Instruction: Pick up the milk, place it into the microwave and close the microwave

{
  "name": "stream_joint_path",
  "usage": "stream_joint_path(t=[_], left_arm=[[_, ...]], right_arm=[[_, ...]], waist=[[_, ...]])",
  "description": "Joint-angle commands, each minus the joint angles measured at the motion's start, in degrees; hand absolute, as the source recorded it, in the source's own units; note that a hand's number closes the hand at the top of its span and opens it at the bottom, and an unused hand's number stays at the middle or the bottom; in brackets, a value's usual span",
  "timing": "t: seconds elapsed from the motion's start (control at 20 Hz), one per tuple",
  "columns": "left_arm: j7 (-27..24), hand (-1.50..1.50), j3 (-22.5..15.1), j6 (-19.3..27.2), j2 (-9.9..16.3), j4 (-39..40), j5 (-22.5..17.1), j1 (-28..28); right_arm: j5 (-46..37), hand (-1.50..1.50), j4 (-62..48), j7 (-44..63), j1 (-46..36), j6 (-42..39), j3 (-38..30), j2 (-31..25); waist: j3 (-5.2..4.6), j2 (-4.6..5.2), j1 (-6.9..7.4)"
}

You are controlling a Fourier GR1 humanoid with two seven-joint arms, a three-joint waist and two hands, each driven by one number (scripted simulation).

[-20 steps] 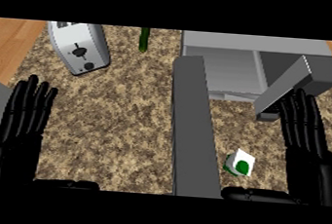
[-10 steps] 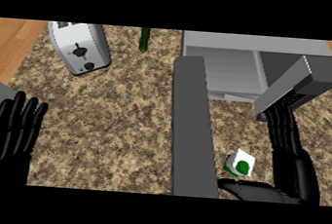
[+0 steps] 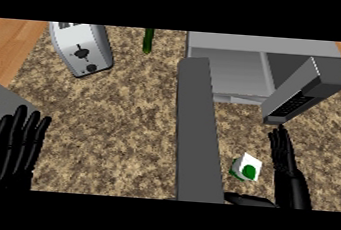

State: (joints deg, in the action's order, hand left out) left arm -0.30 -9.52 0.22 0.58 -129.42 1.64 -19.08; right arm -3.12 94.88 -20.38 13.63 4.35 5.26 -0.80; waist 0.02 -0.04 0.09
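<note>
Head view, looking steeply down on the speckled desk (image 3: 121, 128): my right hand (image 3: 283, 157) stands edge-on just beside the milk (image 3: 246, 167), fingers straight and apart from the thumb (image 3: 251, 199), which lies low near the carton's front. Nothing is gripped yet; I read this as lining up the grasp, palm facing the carton so the fingers can wrap round it. The milk sits upright between that hand and the microwave's open door (image 3: 198, 134), which swings out toward me. The microwave (image 3: 262, 63) waits at the top right with its cavity open to take the carton. My left hand (image 3: 14, 146) rests at the lower left, fingers straight and spread, holding nothing. A toaster (image 3: 80, 48) stands well apart at the upper left.
</note>
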Motion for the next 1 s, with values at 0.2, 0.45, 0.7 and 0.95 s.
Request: stream_joint_path(t=[0.2, 0.45, 0.7, 0.95], left_arm=[[-0.35, -1.5, -0.2, -0.12, 0.57, -1.18, -0.42, -1.89], [-5.59, -1.5, -4.46, 1.37, -0.53, 0.1, 3.05, -6.08], [1.18, -1.5, -3.09, 1.76, 0.05, -2.83, 2.31, -2.12], [-4.28, -1.5, -1.22, -0.76, 1.59, -0.56, 0.09, -5.13]], right_arm=[[1.65, -1.5, -14.86, -13.69, 0.04, -1.64, -4.32, -0.37], [2.66, -1.5, -26.41, -17.42, -6.7, -2.39, -7.97, -1.26], [5.67, -1.5, -39.04, -25.62, -11.73, -6.92, -11.36, -2.33], [5.63, -1.5, -49.69, -29.42, -17.53, -7.33, -14.05, -4.23]], waist=[[-0.01, 0.01, 0.04], [-0.01, 0.01, 0.27], [0.01, 0.07, 0.2], [0.0, 0.05, 0.36]])
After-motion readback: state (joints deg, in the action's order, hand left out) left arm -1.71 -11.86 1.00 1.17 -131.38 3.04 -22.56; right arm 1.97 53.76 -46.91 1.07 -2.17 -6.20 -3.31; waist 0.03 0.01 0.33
